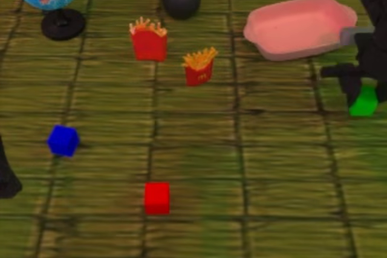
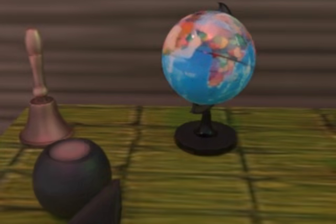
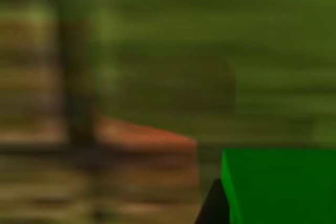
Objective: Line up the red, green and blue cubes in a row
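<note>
Cubes lie scattered rather than in a row. The blue cube (image 1: 63, 140) sits on the bamboo-mat counter (image 1: 254, 167) toward its left side, and the red cube (image 1: 156, 198) rests nearer the front edge, left of centre, well apart from the blue one. The green cube (image 1: 363, 102) is far off at the right edge, just below the pink baking dish (image 1: 299, 28), with the right gripper (image 1: 363, 89) directly over it. Dark parts of that gripper cover the cube's top and flank it, but whether the fingers are clenched on it or released I cannot tell; nor can I tell whether the cube touches the mat or hangs just above it. In the right wrist view the green cube (image 3: 281, 184) fills the near corner, with the mat blurred behind it.

Only a dark sliver of the left arm (image 1: 7, 176) shows at the left edge of the top view; one of its fingertips shows at the bottom of the left wrist view. Its wrist camera looks across the back of the counter at a globe on a black stand (image 2: 209, 61), a copper hand bell (image 2: 42, 116) and a dark round pot (image 2: 71, 174).

Two red fries cartons (image 1: 149, 40) stand side by side near the back centre.
</note>
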`<state>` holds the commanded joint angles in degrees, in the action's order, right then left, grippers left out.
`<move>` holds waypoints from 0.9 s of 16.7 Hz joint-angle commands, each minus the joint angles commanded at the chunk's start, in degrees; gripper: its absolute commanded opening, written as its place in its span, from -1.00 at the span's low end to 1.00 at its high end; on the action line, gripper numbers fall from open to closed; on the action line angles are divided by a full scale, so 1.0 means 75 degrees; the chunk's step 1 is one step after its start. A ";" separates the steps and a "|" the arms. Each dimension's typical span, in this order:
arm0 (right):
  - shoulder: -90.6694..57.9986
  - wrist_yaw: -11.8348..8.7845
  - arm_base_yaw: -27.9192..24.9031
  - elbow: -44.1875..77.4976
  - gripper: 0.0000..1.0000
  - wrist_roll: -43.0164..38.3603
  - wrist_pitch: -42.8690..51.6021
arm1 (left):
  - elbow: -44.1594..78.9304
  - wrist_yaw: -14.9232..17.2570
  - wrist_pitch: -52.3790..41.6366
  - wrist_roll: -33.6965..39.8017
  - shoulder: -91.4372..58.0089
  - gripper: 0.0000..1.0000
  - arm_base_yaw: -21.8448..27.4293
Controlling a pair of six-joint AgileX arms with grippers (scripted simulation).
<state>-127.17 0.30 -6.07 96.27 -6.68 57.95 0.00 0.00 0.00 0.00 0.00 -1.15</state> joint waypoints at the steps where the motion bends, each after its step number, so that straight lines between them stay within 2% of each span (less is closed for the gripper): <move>1: 0.0082 -0.0001 -0.0006 0.0192 -1.00 -0.0001 0.0335 | 0.0000 0.0000 0.0000 0.0000 0.0000 1.00 0.0000; 5: 0.0390 -0.0004 -0.0051 0.0802 -1.00 0.0023 0.1221 | 0.0000 0.0000 0.0000 0.0000 0.0000 1.00 0.0000; 10: 0.0378 -0.0007 -0.0032 0.0806 -1.00 -0.0006 0.1228 | 0.0000 0.0000 0.0000 0.0000 0.0000 1.00 0.0000; 12: 0.0379 -0.0002 -0.0295 0.0812 -1.00 -0.0270 0.1260 | 0.0000 0.0000 0.0000 0.0000 0.0000 1.00 0.0000; 15: 0.0468 0.0011 -0.1270 0.0738 -1.00 -0.1251 0.1325 | 0.0000 0.0000 0.0000 0.0000 0.0000 1.00 0.0000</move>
<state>-123.67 0.39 -15.59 101.81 -16.06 67.89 0.00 0.00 0.00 0.00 0.00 -1.15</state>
